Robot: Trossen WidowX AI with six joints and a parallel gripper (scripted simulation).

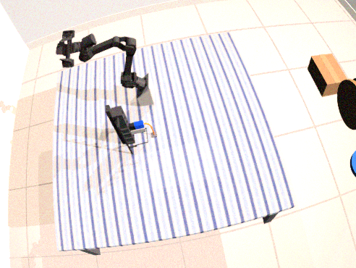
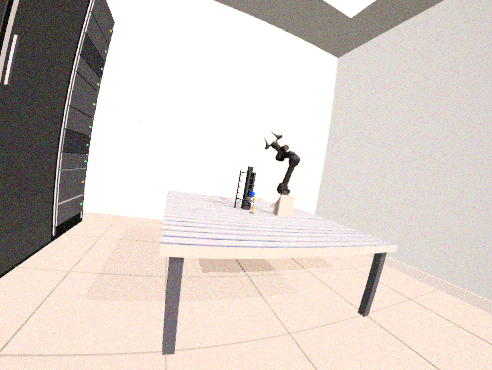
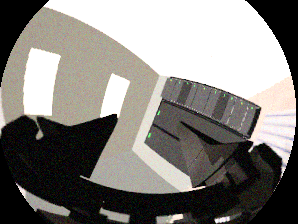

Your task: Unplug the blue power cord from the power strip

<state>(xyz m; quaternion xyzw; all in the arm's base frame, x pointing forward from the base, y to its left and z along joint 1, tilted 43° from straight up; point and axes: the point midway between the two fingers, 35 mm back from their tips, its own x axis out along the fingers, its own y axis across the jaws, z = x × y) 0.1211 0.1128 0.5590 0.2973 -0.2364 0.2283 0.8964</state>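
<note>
The black power strip [image 1: 121, 124] [image 2: 248, 187] stands upright on the striped tablecloth [image 1: 217, 145], near its middle left. The blue plug [image 1: 137, 124] [image 2: 252, 194] sits in the strip's side, with a short orange wire [image 1: 150, 129] and a thin grey cord [image 1: 142, 142] trailing beside it. My gripper [image 1: 62, 48] [image 2: 270, 140] is open and empty. It is raised high past the table's far left corner, well away from the strip and turned away from it. The wrist view shows the wall, the ceiling and a dark rack between my fingers.
The arm's base [image 1: 135, 81] stands on a pale block [image 2: 285, 205] at the table's far side. A cardboard box [image 1: 327, 74], a black round object [image 1: 348, 103] and a blue object [image 1: 353, 164] are off to the right. A tall black server rack [image 2: 45, 125] stands beside the table.
</note>
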